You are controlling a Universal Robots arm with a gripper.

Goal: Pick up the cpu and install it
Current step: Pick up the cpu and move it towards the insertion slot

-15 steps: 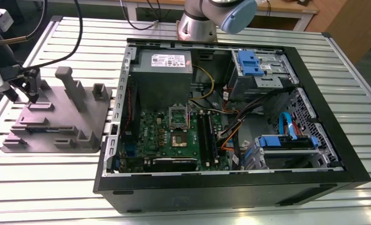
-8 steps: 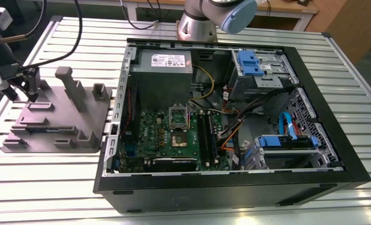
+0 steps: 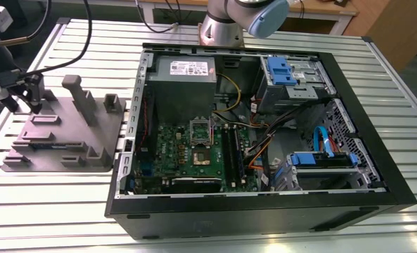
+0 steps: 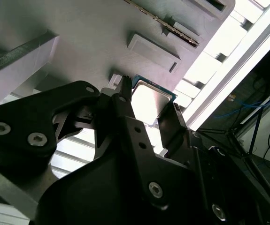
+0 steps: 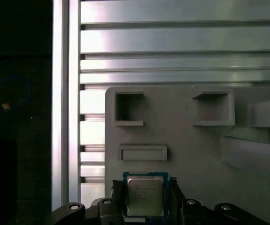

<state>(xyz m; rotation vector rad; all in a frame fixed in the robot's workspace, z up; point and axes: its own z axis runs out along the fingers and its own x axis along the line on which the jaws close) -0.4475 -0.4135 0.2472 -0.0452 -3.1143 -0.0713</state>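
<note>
Gripper (image 5: 145,200) over the grey fixture tray (image 5: 196,140), fingers (image 4: 125,105) closed on the cpu, holding it clear of the tray

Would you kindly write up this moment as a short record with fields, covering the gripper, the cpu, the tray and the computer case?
gripper: over the grey fixture tray's end at the exterior view's left; its fingers flank the cpu
cpu: between the fingers in both wrist views, metal top showing
grip: the fingers hold the cpu
fixture tray: on the slatted table, beside the case, upright posts standing
computer case: open, motherboard exposed
cpu socket: open, no chip in it
</note>
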